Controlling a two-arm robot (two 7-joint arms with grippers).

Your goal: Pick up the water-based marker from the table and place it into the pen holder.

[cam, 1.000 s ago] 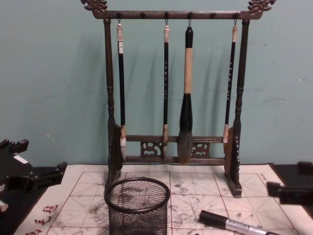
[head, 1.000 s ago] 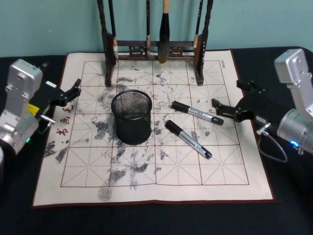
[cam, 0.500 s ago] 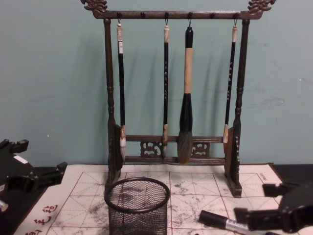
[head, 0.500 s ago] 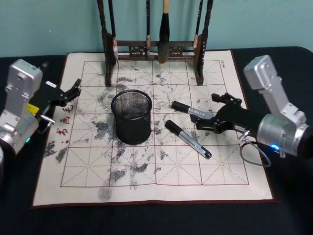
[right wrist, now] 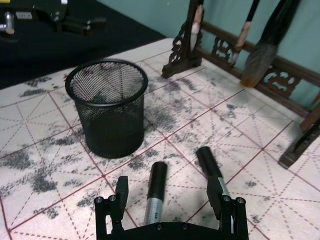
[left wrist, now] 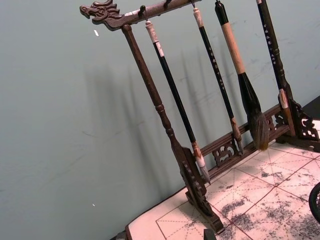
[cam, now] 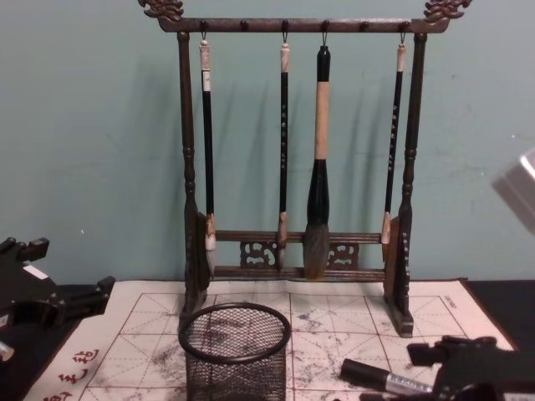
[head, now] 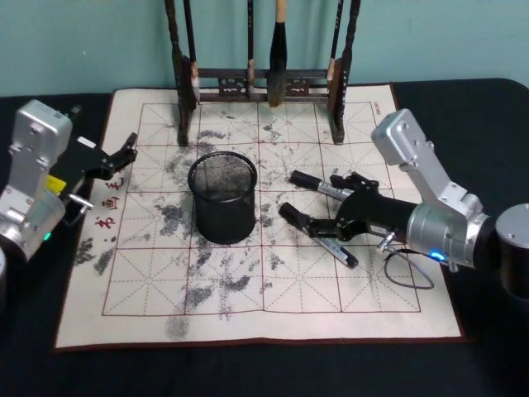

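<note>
Between the spread fingers [right wrist: 121, 187] of the right end effector [head: 316, 199], which is released and grips nothing, lies the water-based marker [right wrist: 157, 187]. It rests flat on the ink-stained practice mat [head: 248, 306], with its black cap pointing away from the wrist and its grey barrel running back under the end effector's body. It sits a little closer to the finger on the robot's side than to the far one, and whether either finger touches it cannot be told. Just beyond the far finger lies a second marker [right wrist: 207, 162], roughly parallel to the first, with its barrel passing beside or beneath that fingertip. Ahead of the open jaws, past the two caps and toward the robot's left, the pen holder [head: 221, 198] stands upright on the mat, near the markers but apart from them, and nothing shows above its rim. Farther out from the end effector, at the mat's back edge, the wooden brush rack [cam: 297, 251] carries four hanging brushes. Well away across the mat, beyond the pen holder, the left end effector [head: 128, 151] sits parked at the mat's left border over the black table [head: 248, 368], its fingers apart and holding nothing.
</note>
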